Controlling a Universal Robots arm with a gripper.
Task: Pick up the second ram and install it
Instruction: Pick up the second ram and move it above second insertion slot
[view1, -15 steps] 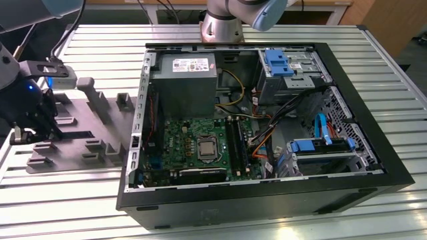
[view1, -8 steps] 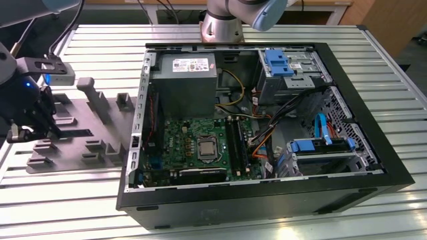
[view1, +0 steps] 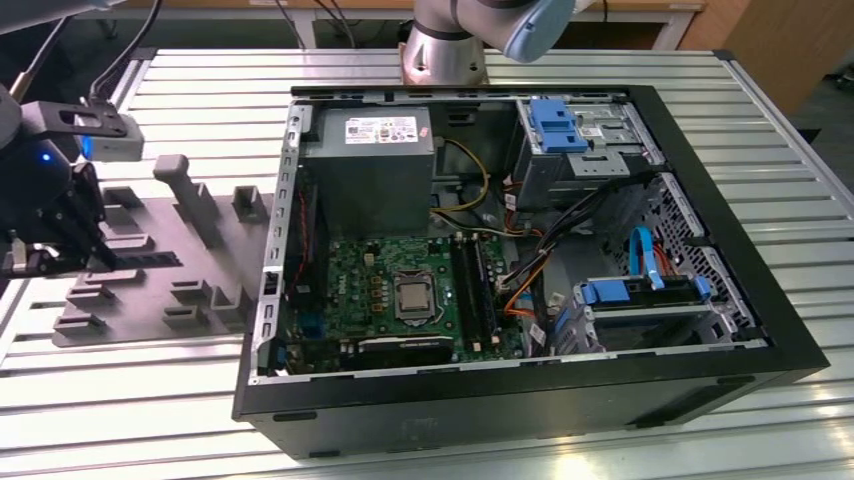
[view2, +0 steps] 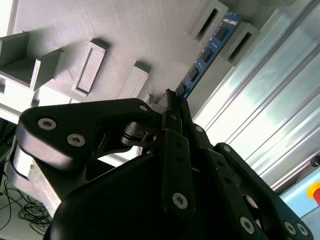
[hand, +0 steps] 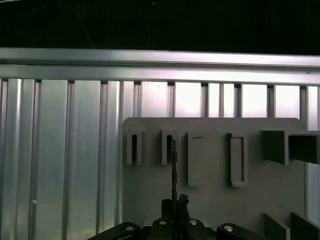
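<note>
Evidently the gripper (hand: 174, 202) sits low over the grey fixture tray (view1: 227, 255), at the tray's edge toward the exterior view's left on the slatted aluminium table (view1: 134, 400). The second ram (view2: 207, 52), a blue stick with dark chips, is held above the slotted holders along that edge of the tray, just beside the table's slats. Its near end lies between the fingertips, which appear to be pressed together on it, though the contact is partly hidden. The open computer case (view1: 534, 400) lies well apart, with its motherboard (view1: 387, 270) exposed.
</note>
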